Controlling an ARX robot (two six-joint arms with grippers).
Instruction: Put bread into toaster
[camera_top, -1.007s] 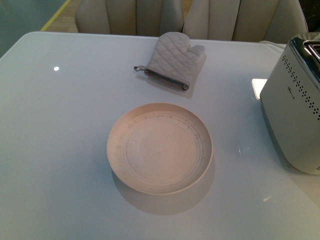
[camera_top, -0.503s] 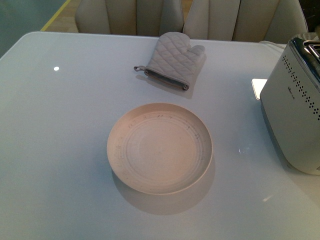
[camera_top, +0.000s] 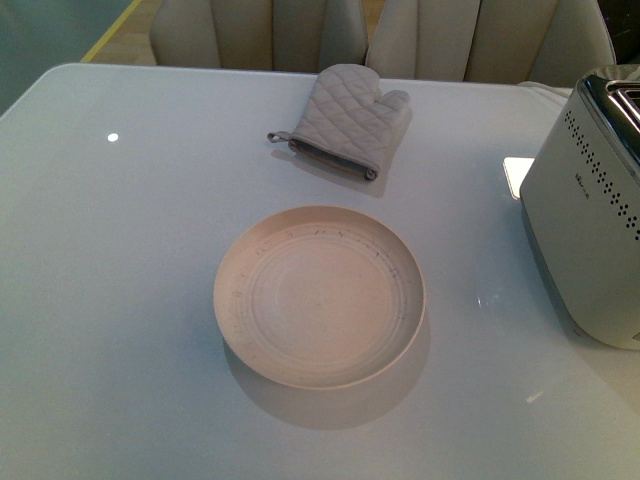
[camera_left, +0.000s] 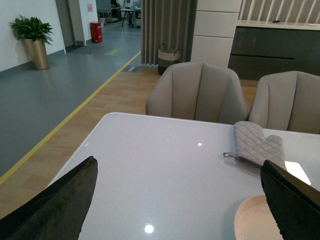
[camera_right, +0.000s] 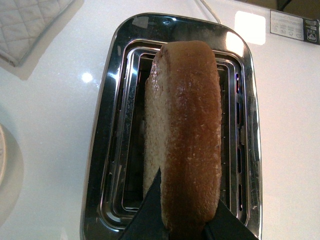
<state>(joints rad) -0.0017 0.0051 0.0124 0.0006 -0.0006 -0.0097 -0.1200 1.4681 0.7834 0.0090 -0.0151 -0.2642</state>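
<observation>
In the right wrist view my right gripper (camera_right: 182, 220) is shut on the bread (camera_right: 187, 135), a tan slice seen crust edge on, held upright directly over the slots in the chrome top of the toaster (camera_right: 107, 165). The slice lies along the slots; whether its lower edge is inside a slot I cannot tell. In the front view the white toaster (camera_top: 585, 230) with dotted side stands at the right edge; bread and both grippers are out of that view. In the left wrist view my left gripper (camera_left: 180, 200) is open and empty above the table, its fingers (camera_left: 60, 205) wide apart.
An empty round cream plate (camera_top: 235, 290) sits mid-table in the front view and shows in the left wrist view (camera_left: 245, 220). A quilted grey oven mitt (camera_top: 350, 120) lies behind it, also seen in both wrist views (camera_left: 255, 142) (camera_right: 25, 25). Beige chairs (camera_left: 197, 92) stand at the far edge.
</observation>
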